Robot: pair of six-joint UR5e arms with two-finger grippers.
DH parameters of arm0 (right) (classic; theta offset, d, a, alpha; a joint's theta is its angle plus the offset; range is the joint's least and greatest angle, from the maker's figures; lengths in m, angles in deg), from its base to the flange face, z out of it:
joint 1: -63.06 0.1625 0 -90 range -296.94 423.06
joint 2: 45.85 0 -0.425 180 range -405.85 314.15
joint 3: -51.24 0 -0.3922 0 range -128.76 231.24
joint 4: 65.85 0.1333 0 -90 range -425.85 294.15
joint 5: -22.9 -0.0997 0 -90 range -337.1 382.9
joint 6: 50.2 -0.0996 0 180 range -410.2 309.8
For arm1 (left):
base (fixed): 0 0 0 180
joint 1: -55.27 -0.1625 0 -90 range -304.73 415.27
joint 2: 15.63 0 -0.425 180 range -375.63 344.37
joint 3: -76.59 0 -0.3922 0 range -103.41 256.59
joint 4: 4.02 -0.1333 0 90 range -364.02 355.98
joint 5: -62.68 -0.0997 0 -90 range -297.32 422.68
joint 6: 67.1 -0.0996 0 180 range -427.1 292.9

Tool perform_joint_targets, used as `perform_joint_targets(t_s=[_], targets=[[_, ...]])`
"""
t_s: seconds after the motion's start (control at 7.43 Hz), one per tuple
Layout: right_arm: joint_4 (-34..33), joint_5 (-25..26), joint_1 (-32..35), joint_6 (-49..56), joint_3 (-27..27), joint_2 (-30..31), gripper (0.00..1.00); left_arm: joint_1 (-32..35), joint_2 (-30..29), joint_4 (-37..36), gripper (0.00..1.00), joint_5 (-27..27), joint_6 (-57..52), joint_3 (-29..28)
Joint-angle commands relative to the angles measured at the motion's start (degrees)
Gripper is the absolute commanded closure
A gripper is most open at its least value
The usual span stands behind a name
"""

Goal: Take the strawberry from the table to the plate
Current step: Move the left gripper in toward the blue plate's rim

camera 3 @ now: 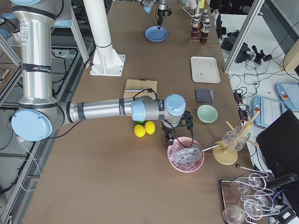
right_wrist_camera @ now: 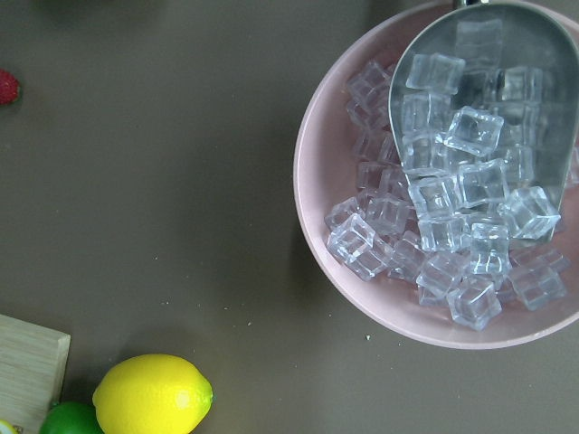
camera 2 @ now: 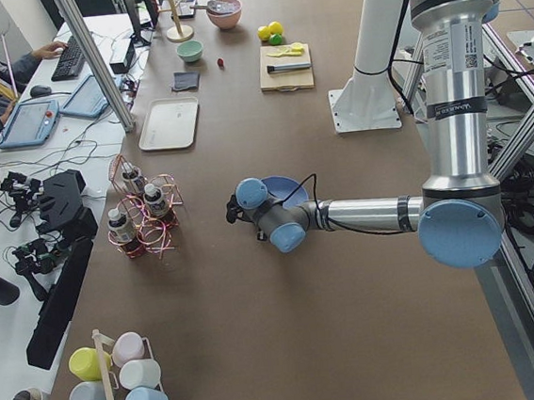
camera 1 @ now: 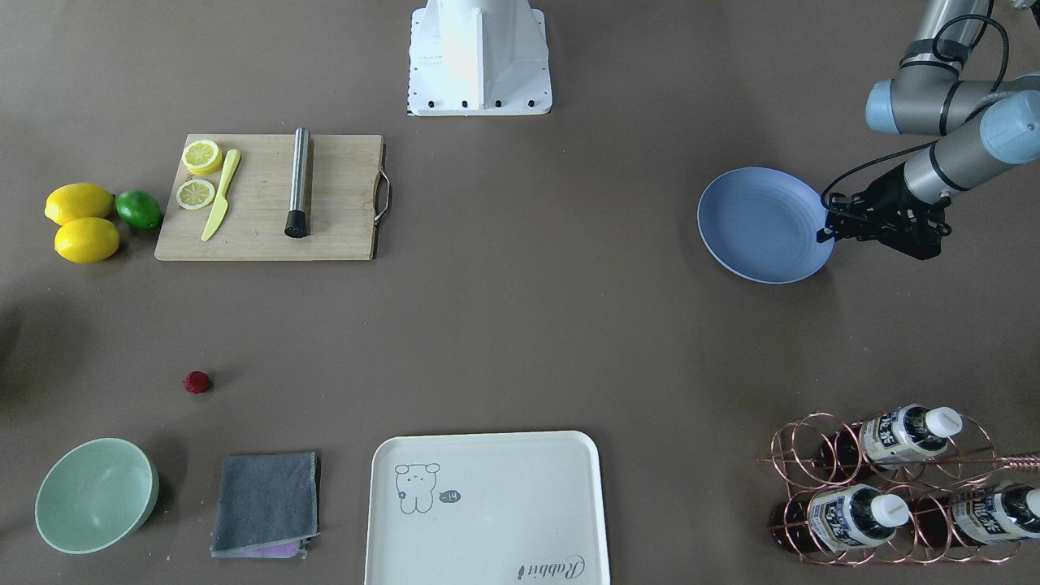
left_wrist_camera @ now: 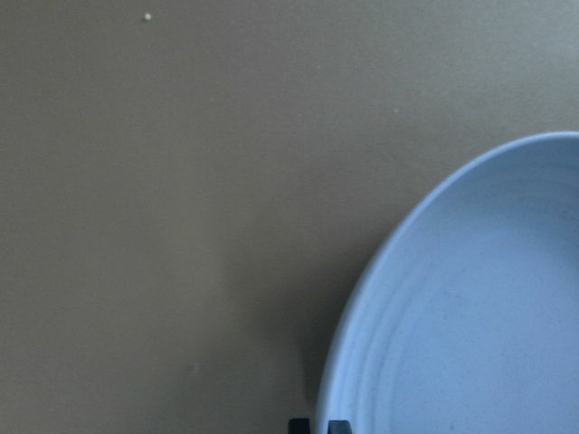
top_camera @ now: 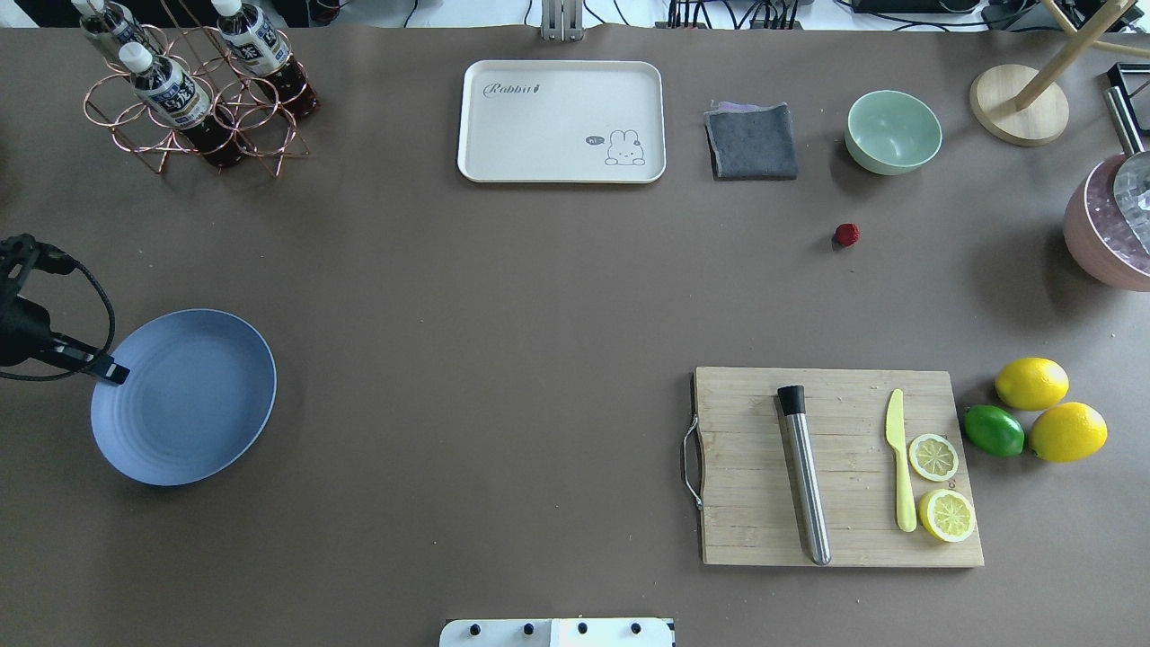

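Note:
The strawberry is a small dark red fruit lying alone on the brown table, near the mint-green bowl; it also shows in the overhead view and at the right wrist view's left edge. The blue-lavender plate lies bare at the table's other end. My left gripper is at the plate's rim, nearly shut on it. My right gripper shows only from the side, above the table beside the pink ice bowl; I cannot tell its state.
A wooden cutting board carries a steel muddler, a yellow knife and two lemon slices. Two lemons and a lime lie beside it. Along the far edge stand a green bowl, grey cloth, white tray and bottle rack. A pink bowl of ice holds a scoop.

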Motion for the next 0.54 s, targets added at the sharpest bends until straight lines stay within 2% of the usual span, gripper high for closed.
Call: perform_joint_targets(t_s=[0.0,0.27,0.4], targets=[[0.0,-0.19,-0.61,-1.42,0.42,-0.21,0.0,0.07,-6.99,-0.02,1.0,2.77,18.7,1.07],[0.09,-0.19,-4.46,-6.59,1.99,-1.7,0.0,-3.59,-10.86,-0.11,1.0,-1.07,28.65,3.78],[0.26,-0.19,-7.01,-12.1,3.83,-3.02,0.0,-7.8,-12.63,-0.11,1.0,-5.71,34.27,5.19]])
